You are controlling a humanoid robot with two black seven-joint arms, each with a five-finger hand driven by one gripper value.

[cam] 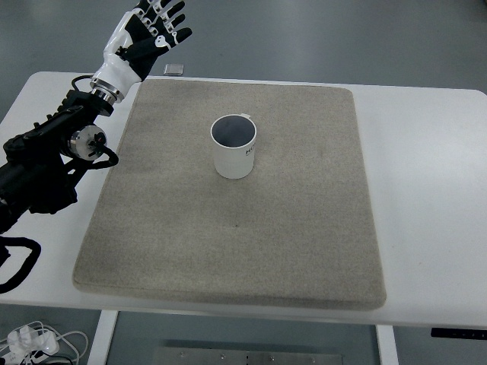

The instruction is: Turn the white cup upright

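A white cup (pixel 233 147) stands upright near the middle of the beige mat (pixel 236 251), its dark inside facing up. My left hand (pixel 154 26) is raised at the top left, beyond the table's far edge, well away from the cup. Its fingers are spread and hold nothing. The black left arm runs down along the table's left side. No right arm shows.
The mat lies on a white table (pixel 426 198). A small grey flat object (pixel 174 70) rests at the table's far edge beside my left hand. White cables (pixel 30 342) lie on the floor at the bottom left.
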